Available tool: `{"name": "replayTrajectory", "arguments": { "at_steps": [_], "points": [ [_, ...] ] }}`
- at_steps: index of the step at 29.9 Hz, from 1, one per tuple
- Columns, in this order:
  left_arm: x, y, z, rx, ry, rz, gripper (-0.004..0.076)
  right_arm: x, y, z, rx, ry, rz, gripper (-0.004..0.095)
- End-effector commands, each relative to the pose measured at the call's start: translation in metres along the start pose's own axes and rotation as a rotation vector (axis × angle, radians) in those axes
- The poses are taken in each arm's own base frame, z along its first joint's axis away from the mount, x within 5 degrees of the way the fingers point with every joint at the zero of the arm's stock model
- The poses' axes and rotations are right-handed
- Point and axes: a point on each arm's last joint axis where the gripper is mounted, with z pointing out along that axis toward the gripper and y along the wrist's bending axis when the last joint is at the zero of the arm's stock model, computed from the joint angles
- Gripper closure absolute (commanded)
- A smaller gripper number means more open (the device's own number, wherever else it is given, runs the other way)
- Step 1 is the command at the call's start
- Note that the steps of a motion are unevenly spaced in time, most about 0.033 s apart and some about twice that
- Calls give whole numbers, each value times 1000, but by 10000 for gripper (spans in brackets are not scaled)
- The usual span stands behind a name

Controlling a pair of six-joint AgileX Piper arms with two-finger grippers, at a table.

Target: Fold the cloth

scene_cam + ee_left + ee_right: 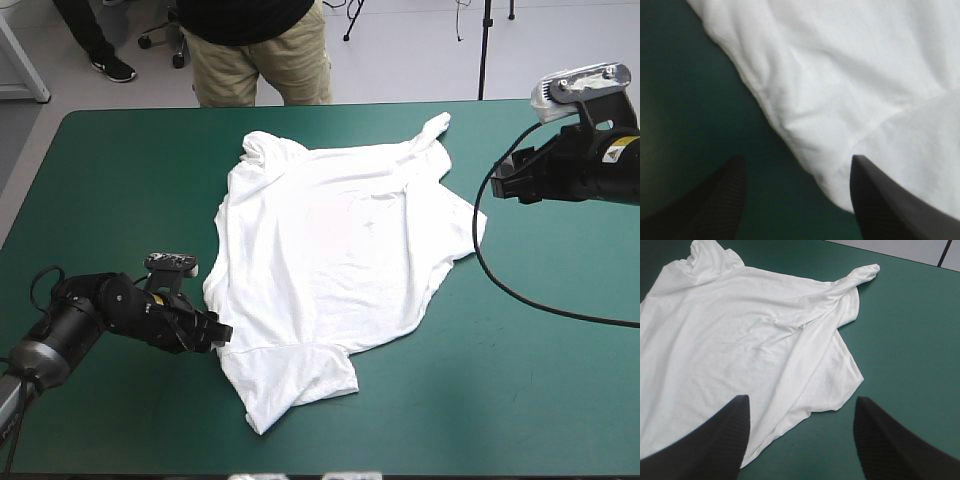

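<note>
The white T-shirt (335,250) lies spread and wrinkled across the middle of the teal-green table, one sleeve (435,128) twisted toward the far edge. My left gripper (222,335) sits low at the shirt's left edge near the front. Its fingers stand open with the shirt's rumpled edge (805,135) just ahead of and between them. My right gripper (497,185) hovers open to the right of the shirt, above the cover. Ahead of it lies the shirt's right corner (840,385), and nothing is between its fingers (715,440).
A person stands just beyond the table's far edge (255,60), not over the top. Bare teal-green cover (520,380) shows to the front right and at the far left of the shirt.
</note>
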Motion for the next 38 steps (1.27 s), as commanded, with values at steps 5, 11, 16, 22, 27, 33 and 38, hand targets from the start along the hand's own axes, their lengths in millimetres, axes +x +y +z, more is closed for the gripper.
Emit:
{"name": "replayTrajectory", "arguments": {
  "at_steps": [5, 11, 16, 22, 27, 33, 38],
  "points": [
    [-16, -1, 18, 47, -18, -2, 289, -7, 2, -17, 10, -108, -1, 388],
    [-23, 6, 46, 44, 38, -37, 290, -7, 1, -17, 20, -104, -4, 422],
    [-25, 2, 65, 92, 86, 1, 329, -7, -1, -13, 38, -94, -9, 422],
    [-25, -7, 72, 108, 91, 67, 729, -7, -12, 7, 99, -14, -26, 422],
    [-26, -7, 72, 107, 83, 71, 733, -7, -24, 44, 119, 85, 9, 422],
    [-25, -8, 72, 111, 94, 76, 733, -1, -45, 133, 103, 266, 35, 361],
    [-25, -7, 72, 111, 98, 80, 733, 10, -63, 201, 128, 329, 41, 301]
  ]
}}
